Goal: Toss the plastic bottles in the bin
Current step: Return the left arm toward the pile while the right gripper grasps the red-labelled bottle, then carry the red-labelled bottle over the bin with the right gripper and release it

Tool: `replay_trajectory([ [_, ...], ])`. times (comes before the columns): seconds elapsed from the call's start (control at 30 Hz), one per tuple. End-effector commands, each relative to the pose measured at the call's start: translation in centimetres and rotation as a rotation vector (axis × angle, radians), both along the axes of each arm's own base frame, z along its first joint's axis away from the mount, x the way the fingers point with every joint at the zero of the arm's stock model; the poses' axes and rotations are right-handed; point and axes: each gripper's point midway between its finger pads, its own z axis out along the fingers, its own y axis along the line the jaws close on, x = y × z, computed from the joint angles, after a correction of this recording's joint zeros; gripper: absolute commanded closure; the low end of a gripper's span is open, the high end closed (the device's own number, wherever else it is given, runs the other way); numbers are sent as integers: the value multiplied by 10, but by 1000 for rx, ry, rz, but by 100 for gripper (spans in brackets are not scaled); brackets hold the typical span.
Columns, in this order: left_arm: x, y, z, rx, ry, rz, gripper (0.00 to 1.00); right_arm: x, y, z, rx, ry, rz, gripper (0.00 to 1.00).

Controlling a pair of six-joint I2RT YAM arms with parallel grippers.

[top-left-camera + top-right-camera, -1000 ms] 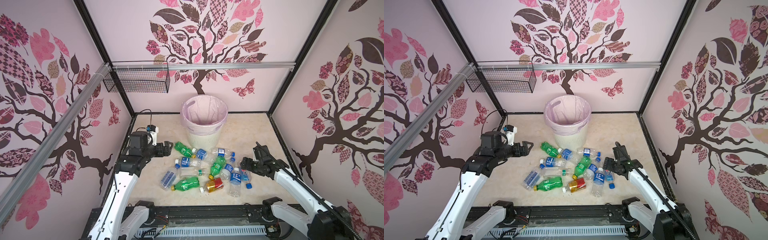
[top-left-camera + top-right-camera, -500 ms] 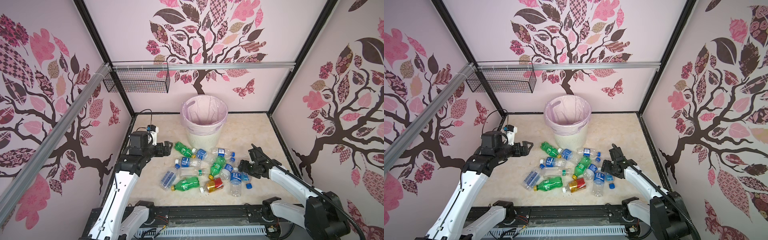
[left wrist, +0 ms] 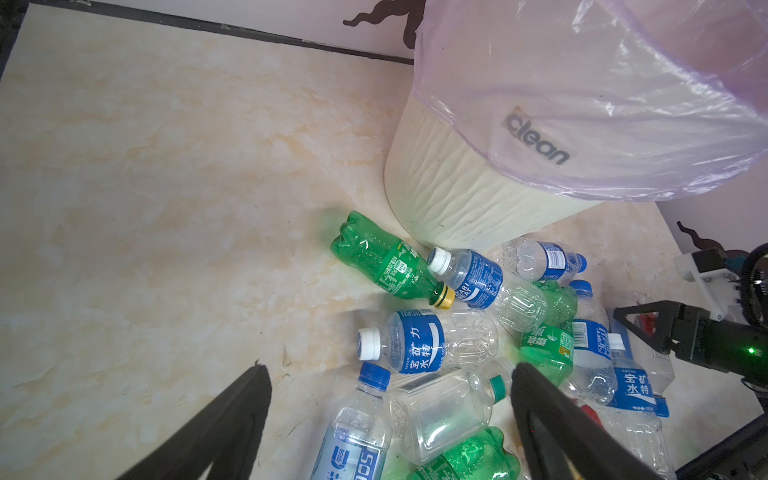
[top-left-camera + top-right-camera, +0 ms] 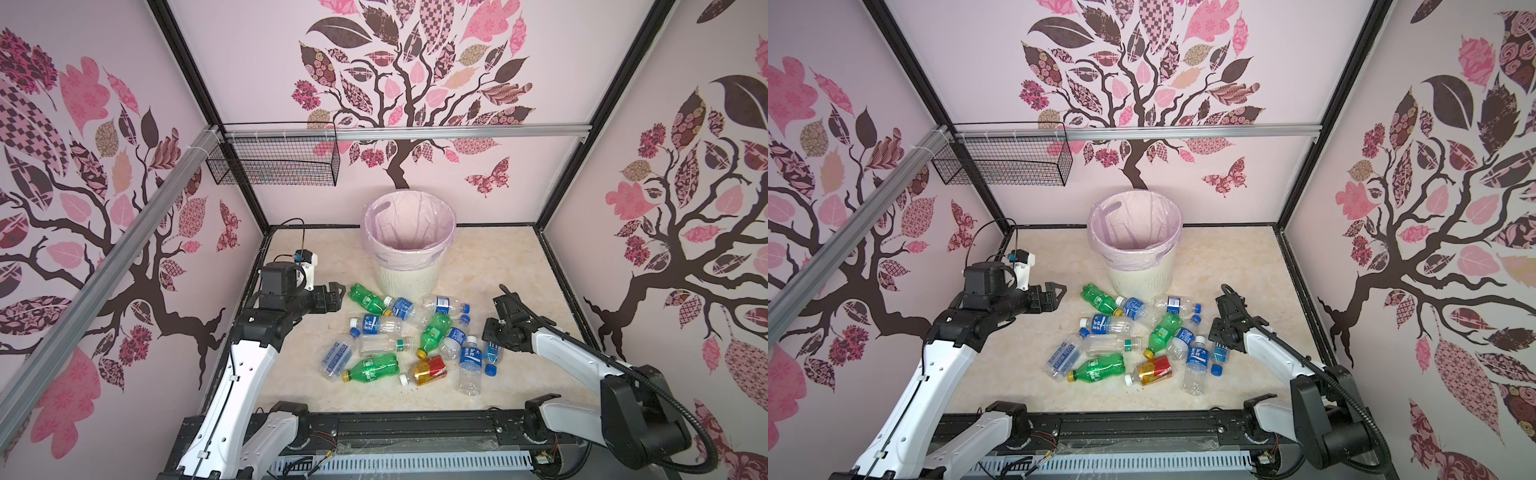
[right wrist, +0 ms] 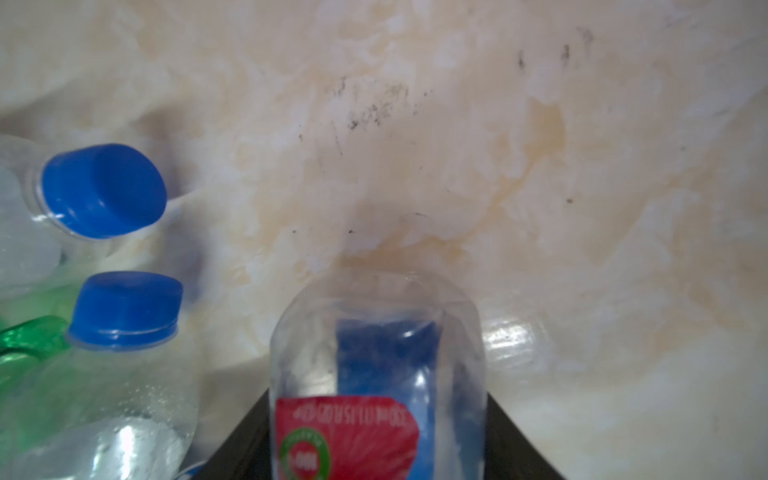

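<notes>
Entry, from the grippers outward.

The right gripper (image 4: 493, 341) is seen down at floor level. Its jaws are pressed against both sides of a clear blue-labelled bottle (image 5: 376, 353), which lies on the marbled floor (image 4: 478, 266) with its base pointing away from the wrist.

The left gripper (image 4: 337, 296) is held above the floor with its jaws spread wide and nothing between them. A green bottle (image 4: 365, 298) lies just ahead of its fingertips.

The plastic bottles (image 4: 415, 332) are heaped between the two grippers, many overlapping. Twelve are counted in both top views:
- seven clear with blue labels, the gripped one included
- three green with yellow caps
- one amber bottle (image 4: 428, 370) with a red label
- one clear squarish bottle (image 4: 384, 344) with a green cap

Any bottles hidden under the overlaps cannot be told. All twelve are on the floor.

The bin (image 4: 405, 278) stands upright beyond the heap, farther from both grippers and roughly midway between them. It is lined with a pink bag (image 4: 409, 224) folded over the rim, and only the bag is seen inside.

A wire basket (image 4: 274, 164) hangs high beyond the left gripper, with the wall seen through its mesh.
</notes>
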Motion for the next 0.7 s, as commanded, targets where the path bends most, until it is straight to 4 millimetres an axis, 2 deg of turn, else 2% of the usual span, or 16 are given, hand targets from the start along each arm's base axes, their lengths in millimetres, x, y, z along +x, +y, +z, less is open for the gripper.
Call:
replay_trajectory([
  [0.0,-3,3,-15,25,27,4,6,12,-3,11,-46,-37,7,48],
  [0.13,-4,5,-20,32,40,10,6,18,-8,32,-77,-81,10,51],
  [0.23,-5,6,-20,39,39,11,6,26,-5,63,-62,-150,20,54],
  [0.33,-6,7,-19,46,43,10,6,36,-1,106,-48,-240,46,55],
  [0.47,-8,10,-20,69,50,18,6,46,14,179,16,-427,130,56],
  [0.57,-11,12,-21,81,53,20,6,46,17,229,47,-524,133,58],
  [0.67,-12,13,-21,87,54,22,6,41,35,273,148,-635,213,57],
])
